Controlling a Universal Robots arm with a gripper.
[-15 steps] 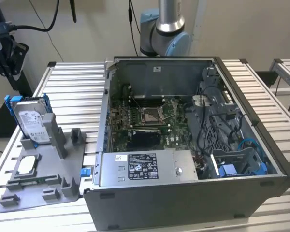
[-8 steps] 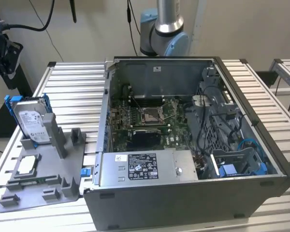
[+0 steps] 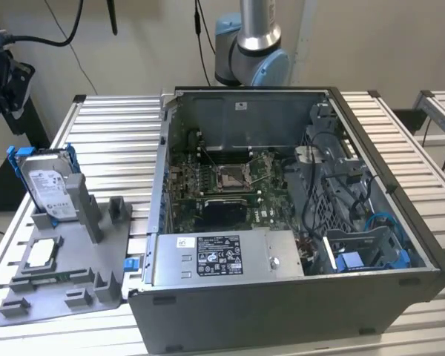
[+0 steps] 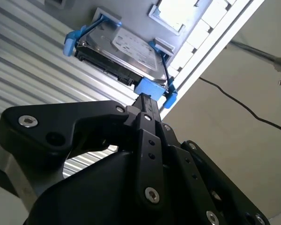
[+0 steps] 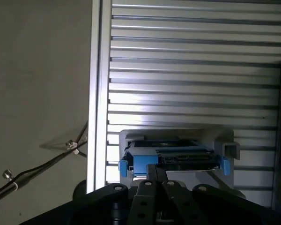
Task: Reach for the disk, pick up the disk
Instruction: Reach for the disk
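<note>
one disk point(image 3: 49, 189) stands on edge in a slot at the far end of one grey holder point(image 3: 85, 271), at the exterior view's left. its white label faces the camera and its blue frame point(image 3: 13, 157) sticks out on both sides. the holder lies flat on the slatted metal surface point(image 3: 111, 111), and one small square chip point(image 3: 43, 254) lies in a pocket of the holder just in front of the disk. beside the holder, toward the exterior view's right, sits one open computer case point(image 3: 282, 315). inside it are one green board point(image 3: 222, 185) and one long grey box point(image 3: 222, 256) with a black-and-white label along the near wall. one arm point(image 3: 252, 37) rises behind the case. in both wrist views the black gripper point(image 4: 147, 99) point(image 5: 152, 169) points at the disk point(image 4: 126, 47) point(image 5: 173, 157), with its two fingers pressed together and nothing between them. its tip lines up with the blue frame point(image 4: 150, 88), but i cannot tell whether it touches. in the first wrist view two blue tabs point(image 5: 123, 166) show, one at each end of the disk, and one cable point(image 5: 42, 164) runs over the floor beyond the edge of the surface point(image 5: 187, 70).
</note>
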